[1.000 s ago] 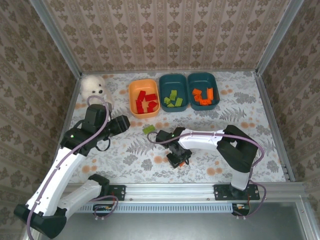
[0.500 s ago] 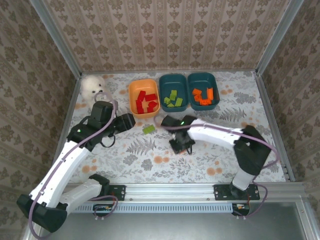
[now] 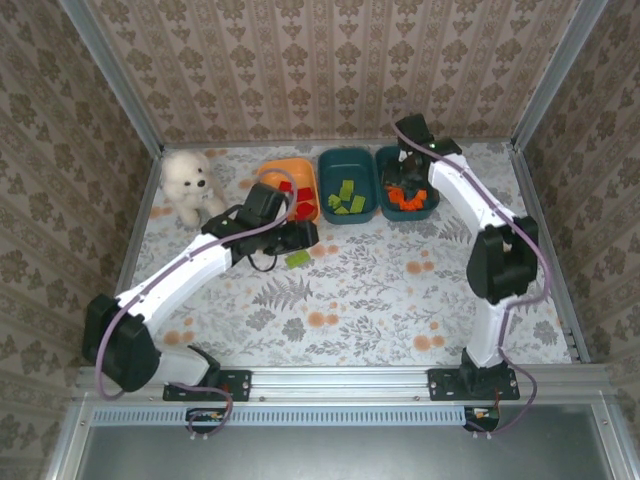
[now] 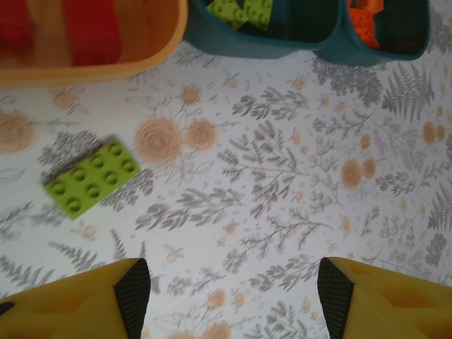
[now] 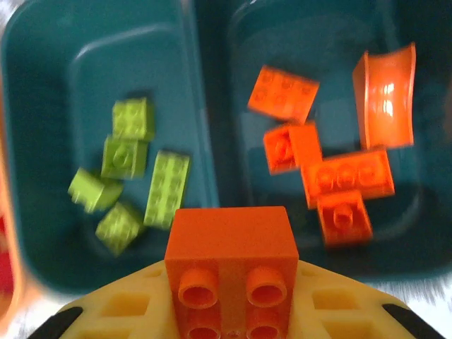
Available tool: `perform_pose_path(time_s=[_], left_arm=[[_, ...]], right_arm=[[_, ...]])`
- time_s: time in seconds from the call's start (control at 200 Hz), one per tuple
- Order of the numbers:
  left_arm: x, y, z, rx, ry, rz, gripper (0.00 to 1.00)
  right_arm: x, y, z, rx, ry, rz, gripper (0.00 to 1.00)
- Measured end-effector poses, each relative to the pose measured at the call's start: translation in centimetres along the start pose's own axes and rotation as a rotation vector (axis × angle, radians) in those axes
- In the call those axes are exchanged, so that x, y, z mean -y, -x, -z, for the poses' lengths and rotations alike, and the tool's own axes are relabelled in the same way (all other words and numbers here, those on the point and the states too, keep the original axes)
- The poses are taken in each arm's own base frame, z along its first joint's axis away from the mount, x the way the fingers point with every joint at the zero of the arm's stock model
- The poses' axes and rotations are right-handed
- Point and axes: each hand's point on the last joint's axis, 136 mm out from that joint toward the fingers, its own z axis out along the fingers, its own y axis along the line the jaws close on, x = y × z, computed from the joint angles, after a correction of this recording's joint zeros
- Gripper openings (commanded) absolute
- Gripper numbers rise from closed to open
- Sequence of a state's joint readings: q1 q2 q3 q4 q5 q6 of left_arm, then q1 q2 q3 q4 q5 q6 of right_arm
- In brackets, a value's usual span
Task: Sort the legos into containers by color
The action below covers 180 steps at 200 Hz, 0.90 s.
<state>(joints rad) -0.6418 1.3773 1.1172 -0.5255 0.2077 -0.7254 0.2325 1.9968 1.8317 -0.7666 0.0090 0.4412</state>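
Bright even light, blurry legos (image 5: 167, 189)

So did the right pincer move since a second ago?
Yes. The right pincer went from the middle of the table toward the back wall. It now hangs over the right-hand teal tub, shut on an orange brick.

A floral-patterned table (image 3: 400, 300) is carrying three containers lined up side by side along its far edge: an orange tub (image 3: 300, 166), a middle teal tub (image 3: 347, 152) and a right teal tub (image 3: 405, 215). A white plush toy (image 3: 188, 182) is sitting near the far left corner, while a lone lime green brick (image 3: 297, 258) is lying flat just in front of the orange tub.
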Motion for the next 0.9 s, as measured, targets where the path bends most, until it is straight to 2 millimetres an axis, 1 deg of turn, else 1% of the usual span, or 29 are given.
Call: perform_pose_path(time_s=[0.12,0.185,0.28,0.435,0.57,0.65,0.82,0.86,0.9], left_arm=[[1.1,1.0,-0.4,0.008,-0.02,-0.016,0.67],[1.4,1.3,-0.4,0.014,-0.025,-0.023,0.67],[1.5,1.5,-0.5,0.015,-0.025,-0.027,0.67],[1.1,1.2,-1.0,-0.002,-0.008,-0.041,0.67],[0.3,0.7,-1.3,-0.024,0.027,-0.06,0.67],[-0.1,0.5,-1.3,-0.031,0.045,-0.07,0.67],[-0.8,0.0,-1.2,-0.05,0.074,-0.08,0.67],[-0.9,0.0,-1.2,-0.051,0.079,-0.082,0.68],[-1.0,0.0,-1.2,-0.052,0.084,-0.082,0.68]], right_arm=[[1.2,2.5,-4.8,0.009,-0.002,-0.071,0.26],[1.5,3.5,-6.8,0.021,-0.001,-0.104,0.26],[1.8,4.9,-8.9,0.046,0.005,-0.153,0.26],[2.2,6.8,-11.3,0.086,0.018,-0.238,0.27],[2.4,8.0,-13.4,0.103,0.024,-0.29,0.27],[2.7,8.1,-14.5,0.104,0.021,-0.316,0.28],[3.7,7.3,-16.2,0.08,-0.003,-0.366,0.3],[3.8,7.2,-16.5,0.073,-0.008,-0.372,0.32],[4.0,7.1,-16.7,0.068,-0.012,-0.379,0.37]])
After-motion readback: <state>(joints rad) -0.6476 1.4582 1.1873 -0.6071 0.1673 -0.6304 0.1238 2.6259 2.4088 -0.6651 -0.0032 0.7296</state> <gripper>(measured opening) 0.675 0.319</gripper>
